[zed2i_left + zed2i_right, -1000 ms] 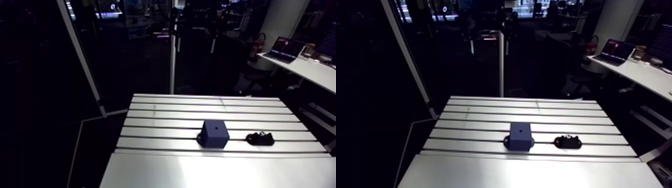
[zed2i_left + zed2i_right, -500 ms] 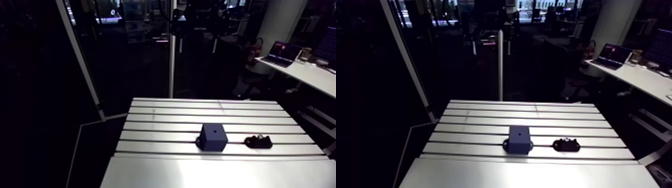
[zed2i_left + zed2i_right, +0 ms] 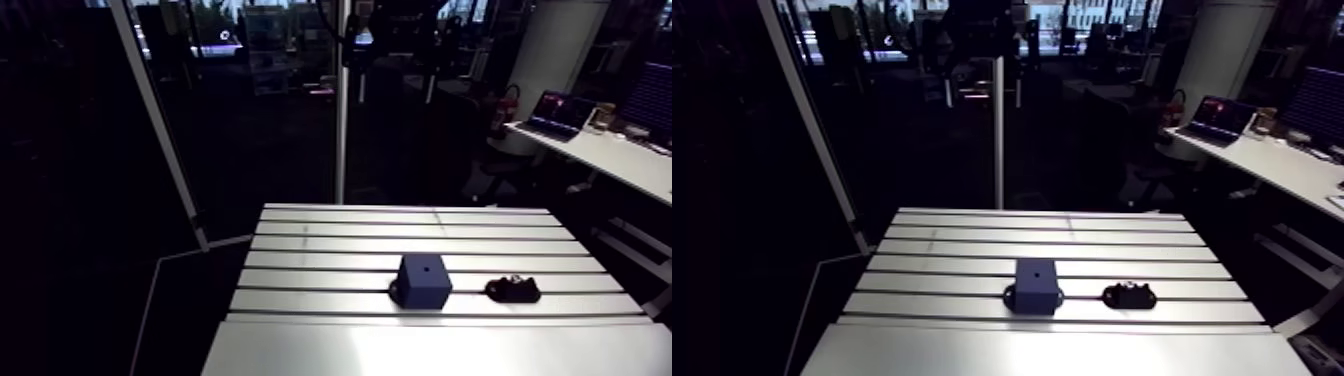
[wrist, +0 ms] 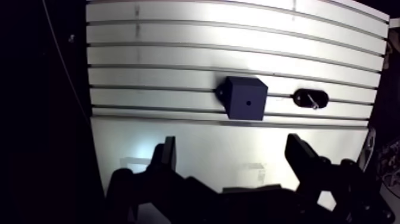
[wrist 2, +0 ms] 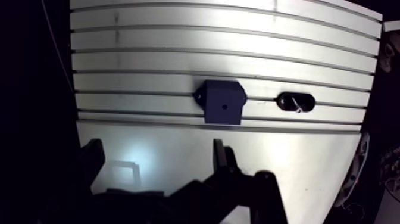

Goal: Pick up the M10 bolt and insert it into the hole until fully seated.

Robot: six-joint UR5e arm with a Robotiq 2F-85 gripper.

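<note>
A dark blue block (image 4: 245,99) sits on the slotted table (image 4: 178,53), with a small round hole (image 4: 247,102) in its upper face. Beside it lies a black oval holder (image 4: 310,99) with the short metal bolt (image 4: 313,103) resting in it. The arm view shows the same block (image 3: 421,281) and holder (image 3: 513,289) near the table's front slots. In the wrist view my gripper (image 4: 232,146) hangs high over the smooth front plate, well short of the block. It is open, fingers (image 4: 166,156) wide apart, nothing between them.
A smooth plate (image 3: 430,350) covers the table's near part. The table's left edge (image 4: 89,89) drops into darkness. A slanted white frame bar (image 3: 160,130) stands left of the table and an upright pole (image 3: 342,100) behind it.
The arm view has shifted, so the camera moved; the table now sits slightly lower and smaller in it. Block and holder keep their places on the table.
</note>
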